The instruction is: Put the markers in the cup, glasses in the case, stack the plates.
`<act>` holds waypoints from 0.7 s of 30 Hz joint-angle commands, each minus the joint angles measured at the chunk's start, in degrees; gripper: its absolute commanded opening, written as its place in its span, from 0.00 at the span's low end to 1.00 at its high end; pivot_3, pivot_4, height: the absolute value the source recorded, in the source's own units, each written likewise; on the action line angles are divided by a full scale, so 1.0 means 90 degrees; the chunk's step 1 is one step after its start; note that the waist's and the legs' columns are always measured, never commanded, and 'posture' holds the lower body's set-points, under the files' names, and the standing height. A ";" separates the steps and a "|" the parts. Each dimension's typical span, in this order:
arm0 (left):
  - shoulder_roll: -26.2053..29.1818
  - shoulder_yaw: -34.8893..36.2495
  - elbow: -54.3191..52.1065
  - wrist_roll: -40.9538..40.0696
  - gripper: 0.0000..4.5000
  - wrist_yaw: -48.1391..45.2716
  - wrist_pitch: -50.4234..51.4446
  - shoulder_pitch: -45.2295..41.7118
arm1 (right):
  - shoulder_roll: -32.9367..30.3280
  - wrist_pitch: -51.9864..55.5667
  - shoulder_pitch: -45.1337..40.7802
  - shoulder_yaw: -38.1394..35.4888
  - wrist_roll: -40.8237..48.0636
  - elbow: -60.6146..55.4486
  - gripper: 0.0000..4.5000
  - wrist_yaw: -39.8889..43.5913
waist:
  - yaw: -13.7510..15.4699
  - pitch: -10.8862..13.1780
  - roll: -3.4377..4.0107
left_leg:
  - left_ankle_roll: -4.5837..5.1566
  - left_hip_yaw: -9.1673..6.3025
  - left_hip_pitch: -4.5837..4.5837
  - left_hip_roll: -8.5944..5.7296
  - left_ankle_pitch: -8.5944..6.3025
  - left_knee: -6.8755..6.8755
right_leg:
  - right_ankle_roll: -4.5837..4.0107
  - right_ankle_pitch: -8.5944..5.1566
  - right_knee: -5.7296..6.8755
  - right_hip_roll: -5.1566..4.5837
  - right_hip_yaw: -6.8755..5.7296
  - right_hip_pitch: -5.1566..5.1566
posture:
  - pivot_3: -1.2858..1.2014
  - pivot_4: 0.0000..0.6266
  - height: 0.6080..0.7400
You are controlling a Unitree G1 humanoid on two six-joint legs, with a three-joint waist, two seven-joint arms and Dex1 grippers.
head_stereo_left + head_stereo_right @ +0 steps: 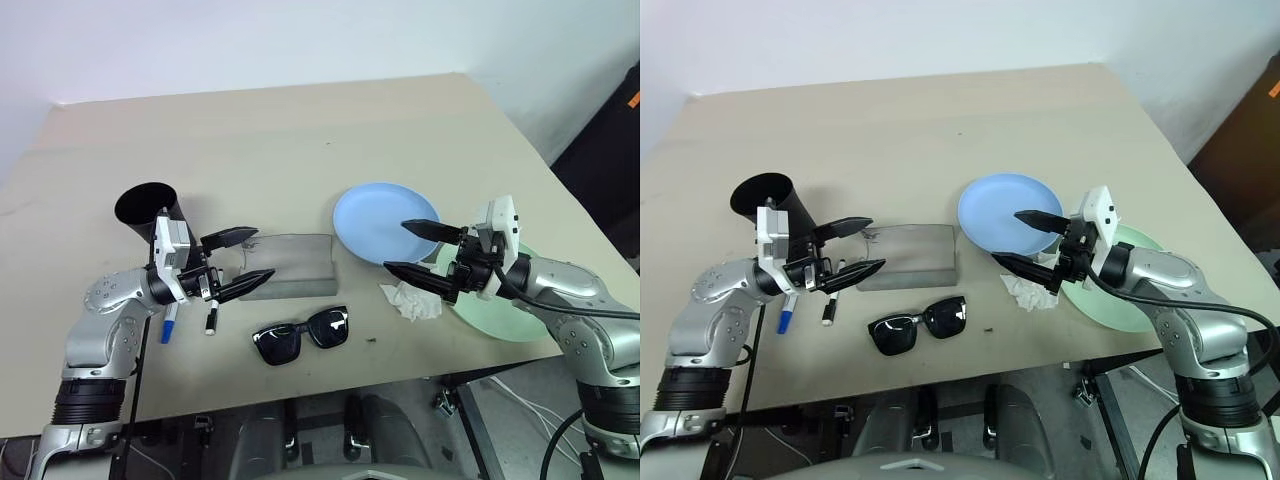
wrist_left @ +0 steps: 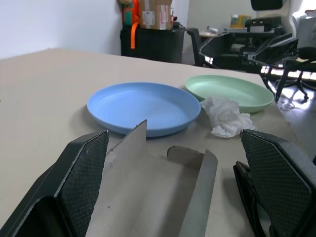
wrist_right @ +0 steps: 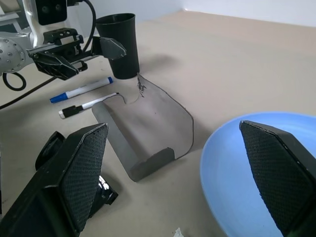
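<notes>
1. On the left part of the table (image 1: 300, 130), the black cup (image 1: 148, 208) stands upright, well back from the near edge. It has nothing in it that I can see.
2. My left gripper (image 1: 238, 262) hangs above the table just beside the cup, with its fingers spread wide and nothing between them.
3. The two markers lie flat on the table under this gripper, toward the near edge: the blue-capped marker (image 3: 81, 90) and the black-capped marker (image 3: 88, 105), side by side and almost parallel. I judge that they are the first step. I should go down over one marker only, close across the middle of its body, and lift it straight so the other one does not roll.
4. The grey case (image 1: 290, 265) lies in the middle, next to the markers, with its grey lid open. The sunglasses (image 1: 302, 335) lie between it and the near edge, lenses up, apart from it.
5. The blue plate (image 1: 385, 222) and the green plate (image 1: 495, 305) lie on the right, not stacked, the green one at the near right corner. A crumpled tissue (image 1: 410, 300) lies beside them.
6. My right gripper (image 1: 410, 248) hangs over the near rim of the blue plate, fingers spread wide, holding nothing. For stacking, I think it is better to pinch one rim from the side.
</notes>
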 commanded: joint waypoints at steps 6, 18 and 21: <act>0.0015 0.0005 -0.0227 0.0087 0.99 0.0090 -0.0118 -0.0103 | 0.0129 -0.0309 -0.0189 -0.0002 -0.0106 0.0052 1.00 0.0014 | 0.0001 0.0000 0.0000 | 0.0000 -0.0001 0.0001 0.0000 0.0000 0.0005 | 0.0000 0.0000 0.0006 0.0000 0.0000 0.0000 | 0.52 0.24 1.00; -0.0124 -0.0379 0.0185 0.0285 0.99 -0.0181 -0.0281 -0.0427 | -0.0323 -0.0107 0.0064 -0.0517 -0.0170 0.0177 1.00 -0.0040 | 0.0050 0.0000 0.0000 | 0.0001 -0.0001 0.0001 0.0000 0.0001 0.0011 | 0.0000 0.0001 0.0009 0.0000 0.0000 0.0002 | 0.52 0.24 1.00; -0.0269 -0.0633 0.0310 0.0390 0.99 -0.0277 -0.0351 -0.0573 | -0.0484 0.0045 0.0144 -0.0842 -0.0124 0.0233 1.00 -0.0269 | 0.0118 -0.0001 0.0000 | 0.0002 0.0000 0.0001 0.0000 0.0001 0.0016 | 0.0000 0.0001 0.0009 0.0000 0.0001 0.0003 | 0.52 0.24 1.00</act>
